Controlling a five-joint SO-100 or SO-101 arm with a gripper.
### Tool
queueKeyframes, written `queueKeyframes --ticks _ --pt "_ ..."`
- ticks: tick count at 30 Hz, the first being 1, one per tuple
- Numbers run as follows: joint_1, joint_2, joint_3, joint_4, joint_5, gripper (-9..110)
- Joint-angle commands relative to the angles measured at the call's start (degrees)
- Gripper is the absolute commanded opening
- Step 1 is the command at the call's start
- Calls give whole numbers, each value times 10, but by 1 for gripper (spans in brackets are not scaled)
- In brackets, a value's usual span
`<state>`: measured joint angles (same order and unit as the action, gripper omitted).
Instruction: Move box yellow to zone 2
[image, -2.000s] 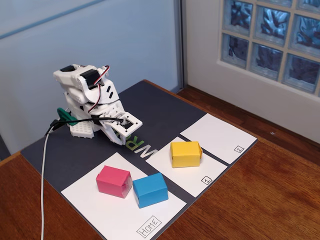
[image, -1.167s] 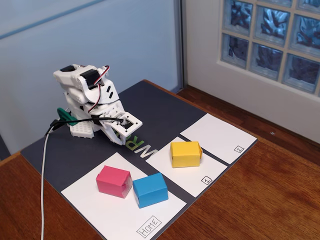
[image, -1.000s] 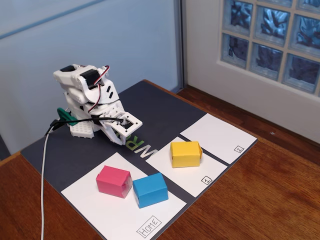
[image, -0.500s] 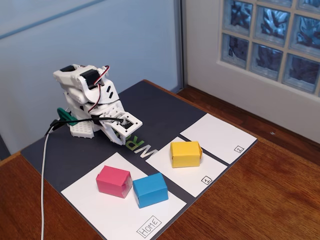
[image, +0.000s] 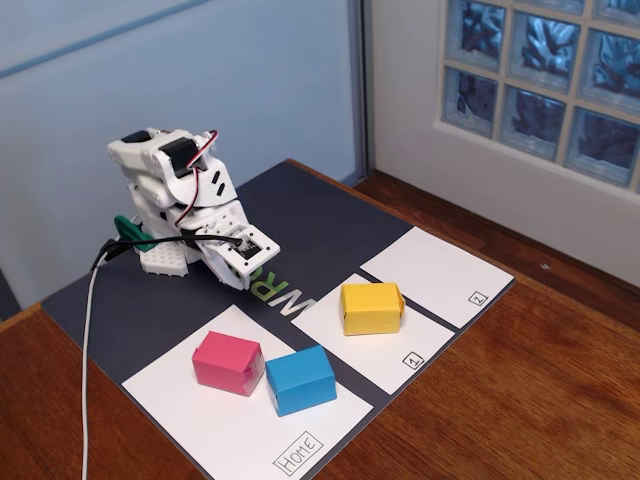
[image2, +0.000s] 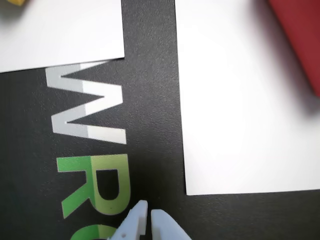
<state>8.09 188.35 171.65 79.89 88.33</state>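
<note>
The yellow box (image: 370, 307) stands on the white panel marked "1" (image: 392, 352), right of the mat's middle in the fixed view. Zone 2 (image: 430, 268), the white panel with a small boxed "2", lies bare just beyond it to the right. My gripper (image: 243, 272) is folded low over the dark mat, left of the yellow box and apart from it. In the wrist view my gripper (image2: 148, 214) shows at the bottom edge, its jaws nearly together with nothing between them. Only a yellow corner (image2: 14, 2) shows at the top left there.
A pink block (image: 228, 362) and a blue block (image: 300, 380) stand side by side on the large "Home" panel (image: 225, 432). The pink block's edge shows in the wrist view (image2: 300, 40). The dark mat (image: 310, 215) lies on a wooden table, with a wall and a glass-block window behind.
</note>
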Motion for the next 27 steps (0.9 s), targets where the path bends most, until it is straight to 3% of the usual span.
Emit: queueKeyframes --ticks 1,7,13,23,27 --pt "5 -13 -41 -35 15 0" --pt "21 -347 -227 -125 -34 0" --pt "14 -606 -490 -115 -69 0" --pt "-47 -871 -822 -6 -144 0" --pt "-71 -1014 -1012 119 -201 0"
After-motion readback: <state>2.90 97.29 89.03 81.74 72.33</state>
